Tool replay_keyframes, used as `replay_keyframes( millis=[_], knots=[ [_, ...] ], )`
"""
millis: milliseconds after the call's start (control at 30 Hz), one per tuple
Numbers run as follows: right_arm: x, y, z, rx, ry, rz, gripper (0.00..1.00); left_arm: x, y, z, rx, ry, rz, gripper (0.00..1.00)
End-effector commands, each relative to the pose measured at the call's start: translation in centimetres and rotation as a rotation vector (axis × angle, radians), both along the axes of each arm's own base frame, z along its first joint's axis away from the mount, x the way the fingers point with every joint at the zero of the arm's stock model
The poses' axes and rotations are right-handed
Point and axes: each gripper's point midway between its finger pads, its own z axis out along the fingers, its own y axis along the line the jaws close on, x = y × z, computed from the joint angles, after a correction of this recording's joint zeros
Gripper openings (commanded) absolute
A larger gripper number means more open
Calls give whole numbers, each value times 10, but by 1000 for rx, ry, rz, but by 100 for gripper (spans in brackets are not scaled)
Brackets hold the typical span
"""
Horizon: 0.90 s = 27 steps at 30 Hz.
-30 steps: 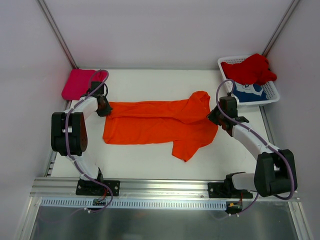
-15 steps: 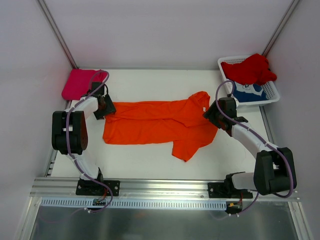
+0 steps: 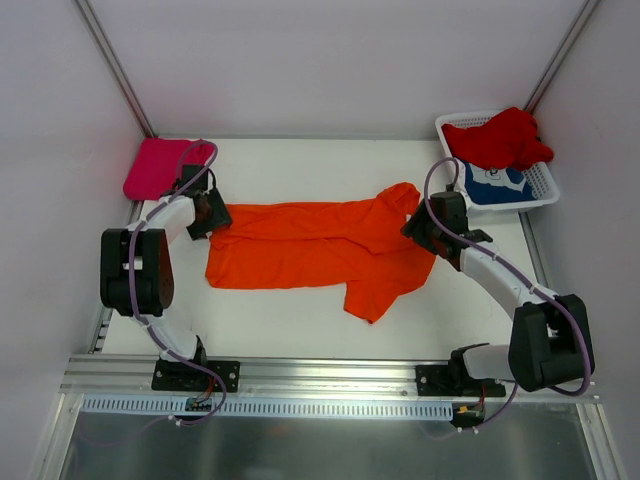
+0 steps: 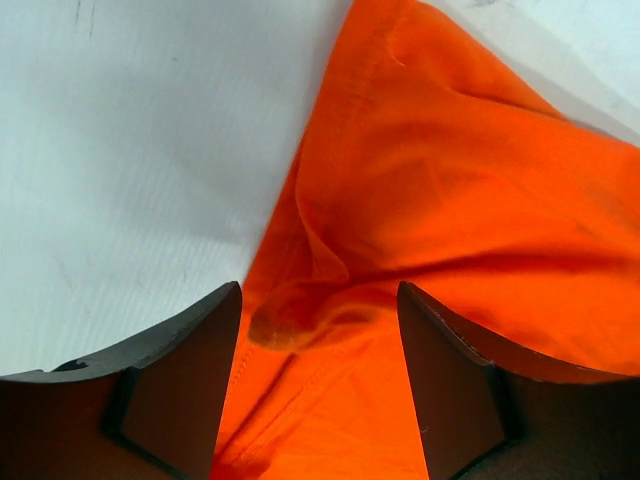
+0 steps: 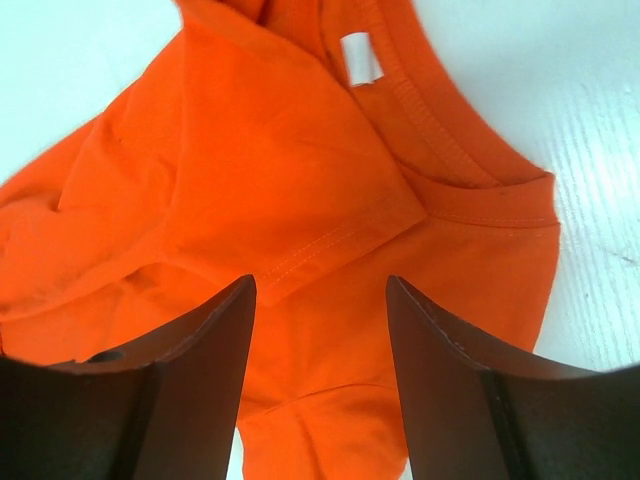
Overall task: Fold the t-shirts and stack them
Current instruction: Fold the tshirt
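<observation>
The bright orange t-shirt (image 3: 310, 245) lies folded lengthwise across the middle of the table, one sleeve sticking out toward the front. My left gripper (image 3: 222, 222) hovers open over its hem corner (image 4: 320, 300), cloth lying loose between the jaws. My right gripper (image 3: 412, 226) stands open above the collar end (image 5: 330, 220), near the white neck label (image 5: 360, 57). A folded magenta-pink t-shirt (image 3: 160, 166) rests at the back left. The red t-shirt (image 3: 500, 137) and the blue one with white print (image 3: 498, 184) lie in the basket.
The white lattice basket (image 3: 540, 192) sits at the back right corner, close behind my right arm. White walls close in the table on three sides, and a metal rail (image 3: 330, 375) runs along the near edge by the arm bases.
Both grippers have opened and let go of the orange t-shirt. The right gripper has barely moved and stays over the collar; the cloth there still lies in folds.
</observation>
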Motion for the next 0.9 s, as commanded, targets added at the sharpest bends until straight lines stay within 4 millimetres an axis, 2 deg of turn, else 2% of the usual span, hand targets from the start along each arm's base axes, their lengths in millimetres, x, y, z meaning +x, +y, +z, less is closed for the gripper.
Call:
replay_keyframes(
  millis=[0, 200, 267, 333, 367, 433, 633, 867],
  knots=[
    [6, 13, 28, -63, -65, 70, 58, -5, -6, 36, 16, -86, -12, 64],
    [-4, 22, 39, -118, -78, 123, 58, -25, -11, 63, 15, -138, -15, 64],
    [-11, 26, 38, -121, -71, 143, 58, -37, -15, 61, 12, -132, -17, 64],
    [-19, 29, 38, -128, -72, 161, 58, -46, -16, 66, 15, -151, -17, 64],
    [-23, 30, 37, -137, -72, 167, 58, -54, -16, 60, 10, -137, -18, 64],
    [-33, 32, 33, -156, -58, 193, 58, -62, -19, 61, -4, -146, -21, 64],
    [-56, 35, 22, -186, -32, 239, 57, -99, -23, 30, 10, -76, -20, 64],
    [-80, 31, 10, -217, -10, 258, 57, -120, -20, 18, 10, -60, 6, 64]
  ],
)
